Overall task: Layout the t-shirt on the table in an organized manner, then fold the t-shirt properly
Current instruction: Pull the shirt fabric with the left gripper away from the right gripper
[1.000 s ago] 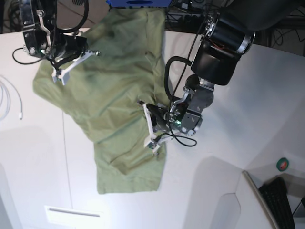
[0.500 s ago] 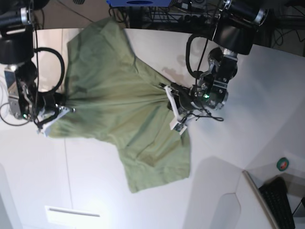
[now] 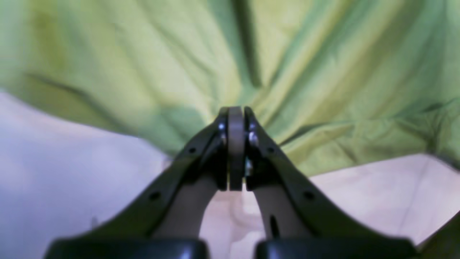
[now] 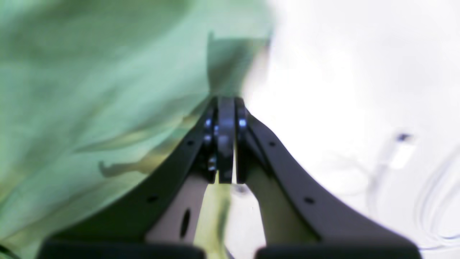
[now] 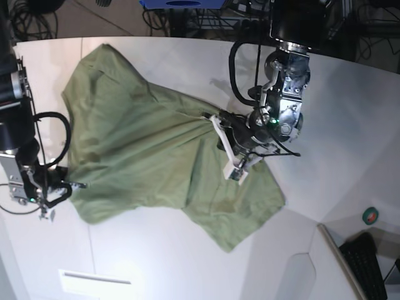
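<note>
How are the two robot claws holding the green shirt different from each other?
The left gripper pinches the t-shirt near its middle, where the folds bunch up; the right gripper pinches it at an outer edge. In the base view the left gripper's fingers look white and big, while the right gripper looks small and mostly dark. Both are shut on the t-shirt, with the cloth pulled between them over the table.

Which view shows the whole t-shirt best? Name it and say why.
The base view: it takes in the t-shirt entire, stretched between both grippers across the table. The left wrist view shows only creased cloth around the shut left gripper; the right wrist view shows a blurred edge at the shut right gripper.
</note>
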Tool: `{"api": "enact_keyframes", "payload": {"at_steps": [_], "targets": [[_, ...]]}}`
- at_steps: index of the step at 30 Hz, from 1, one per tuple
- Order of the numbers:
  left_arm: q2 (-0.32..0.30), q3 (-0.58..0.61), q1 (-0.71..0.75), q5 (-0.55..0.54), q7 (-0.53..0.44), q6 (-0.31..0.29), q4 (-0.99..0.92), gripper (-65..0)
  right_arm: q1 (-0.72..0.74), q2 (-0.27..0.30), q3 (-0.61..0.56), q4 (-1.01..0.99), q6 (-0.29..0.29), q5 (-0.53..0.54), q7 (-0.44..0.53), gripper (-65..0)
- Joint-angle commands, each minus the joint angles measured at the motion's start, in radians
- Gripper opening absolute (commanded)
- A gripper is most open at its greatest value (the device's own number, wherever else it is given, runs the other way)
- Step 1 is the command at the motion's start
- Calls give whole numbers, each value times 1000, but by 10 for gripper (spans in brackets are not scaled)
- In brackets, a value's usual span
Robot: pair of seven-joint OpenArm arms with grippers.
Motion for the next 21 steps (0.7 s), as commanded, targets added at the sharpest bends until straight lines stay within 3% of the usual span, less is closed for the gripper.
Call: {"api": "enact_keyframes", "payload": {"at_steps": [1, 4, 7, 11, 13, 15, 18, 21], "targets": [[-9, -47, -18, 7, 17, 4, 49, -650, 28, 38, 6, 73, -1, 10, -3, -650], [-9, -162, -18, 9, 71, 1, 130, -650, -75, 80, 40, 333, -1, 11, -83, -650], [-12, -219, -35, 12, 77, 1, 169, -650, -253, 77, 219, 637, -1, 11, -187, -650], [-30, -129, -167, 12, 145, 13, 63, -650, -454, -26, 422, 927, -1, 10, -276, -650], [-21, -86, -271, 12, 197, 71, -52, -650, -507, -52, 428, 992, -1, 10, -288, -650], [-3, -41, -360, 12, 208, 168, -164, -650, -543, -64, 428, 1025, -1, 10, -294, -650], [5, 31, -486, 10, 206, 297, -329, -410, -572, -75, 428, 1032, -1, 10, -294, -650], [17, 89, -584, 3, 189, 309, -462, -232, -592, -74, 428, 1032, -1, 10, -294, -650]]}}
